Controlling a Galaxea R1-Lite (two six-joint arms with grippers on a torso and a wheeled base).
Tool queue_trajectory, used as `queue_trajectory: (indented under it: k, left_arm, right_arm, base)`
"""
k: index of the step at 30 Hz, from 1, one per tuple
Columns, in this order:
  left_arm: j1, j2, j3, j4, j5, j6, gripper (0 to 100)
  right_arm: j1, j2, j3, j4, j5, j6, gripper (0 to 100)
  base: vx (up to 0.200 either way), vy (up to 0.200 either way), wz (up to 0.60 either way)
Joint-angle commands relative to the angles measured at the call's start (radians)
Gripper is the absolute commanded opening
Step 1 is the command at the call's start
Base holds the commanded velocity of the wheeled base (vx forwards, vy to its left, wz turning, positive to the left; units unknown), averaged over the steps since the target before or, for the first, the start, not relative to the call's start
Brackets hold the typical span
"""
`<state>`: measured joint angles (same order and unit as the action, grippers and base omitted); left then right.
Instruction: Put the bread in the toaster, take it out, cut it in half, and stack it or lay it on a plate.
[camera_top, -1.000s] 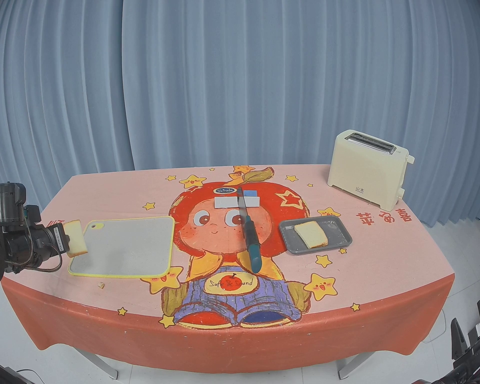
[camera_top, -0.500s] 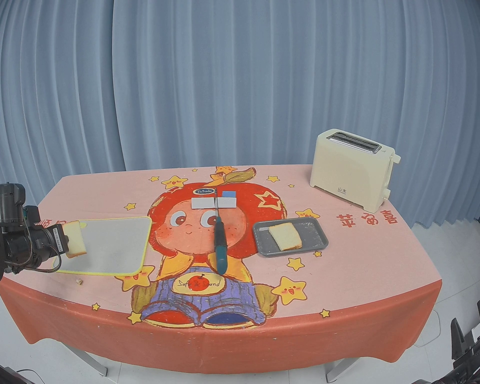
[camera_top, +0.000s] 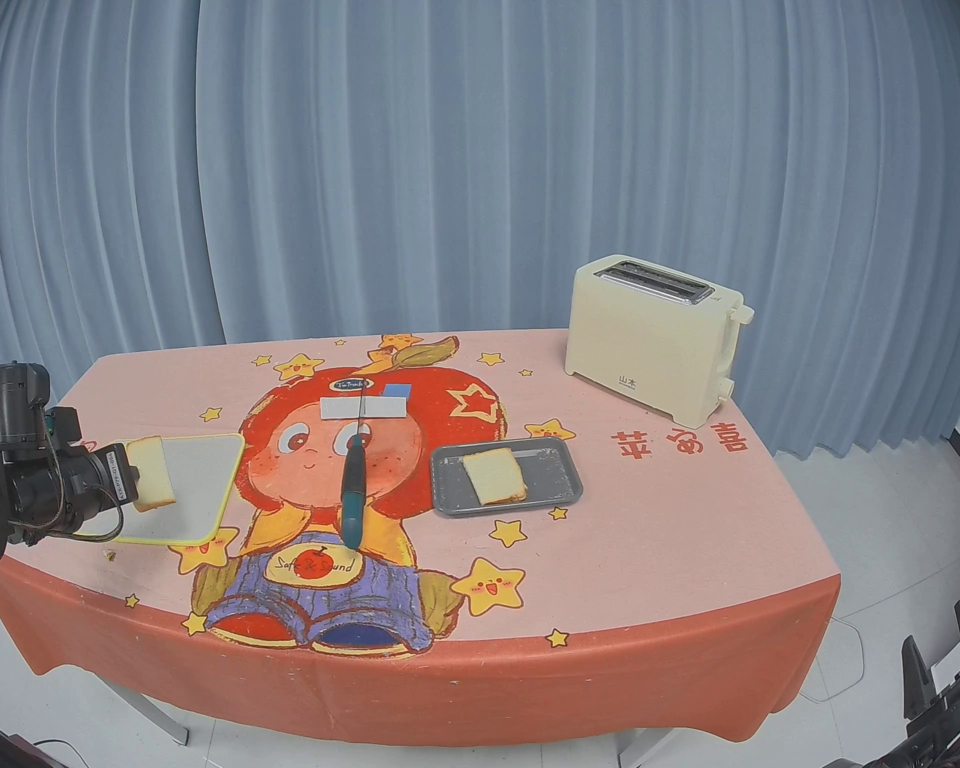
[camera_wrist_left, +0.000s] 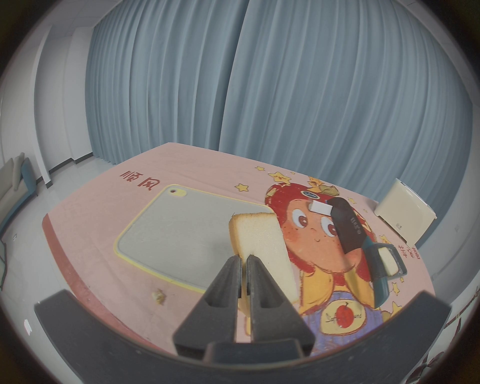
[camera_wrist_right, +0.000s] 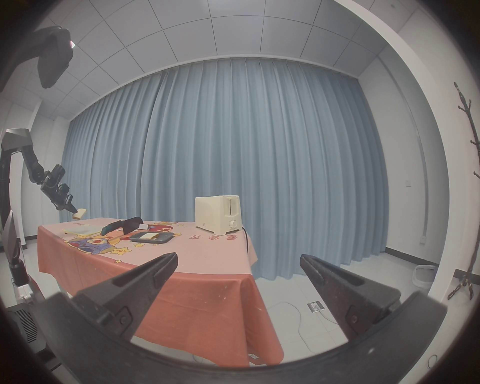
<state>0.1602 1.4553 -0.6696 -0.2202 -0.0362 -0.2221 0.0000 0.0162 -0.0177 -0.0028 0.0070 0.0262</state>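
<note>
Nearest, right jaws spread wide, gripping nothing, low off worktop (camera_top: 650, 540) right near corner. Left jaws clamped on bread slice (camera_top: 150, 473) at worktop left end; slice upright over cutting board (camera_top: 200, 470). Crumb (camera_top: 110, 553) on cloth just near of board. Knife (camera_top: 353, 480) at middle, teal handle near, blade toward white labels (camera_top: 363, 407). Second slice (camera_top: 493, 475) flat in grey tray (camera_top: 555, 480). Red characters (camera_top: 680, 441) printed on cloth before toaster (camera_top: 650, 340); small dark mark on toaster side. Blue curtain (camera_top: 450, 150) behind.
</note>
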Motion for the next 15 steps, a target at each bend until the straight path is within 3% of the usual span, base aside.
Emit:
queue_trajectory:
  k: [1,6,15]
  left_arm:
    - [-0.005,-0.021,-0.002,0.001,-0.004,-0.002,0]
    - [-0.008,-0.041,-0.004,0.001,-0.079,-0.005,0]
    - [-0.059,-0.079,-0.001,0.004,-0.085,-0.011,0]
  right_arm:
    - [0.0,-0.007,0.018,0.0,0.001,0.0,100]
    - [0.0,-0.007,0.018,0.0,0.001,0.0,100]
    - [0.0,-0.009,0.018,0.0,0.001,0.0,100]
  base:
    - [0.0,0.0,0.0]
    - [0.0,0.0,0.0]
    - [0.0,0.0,0.0]
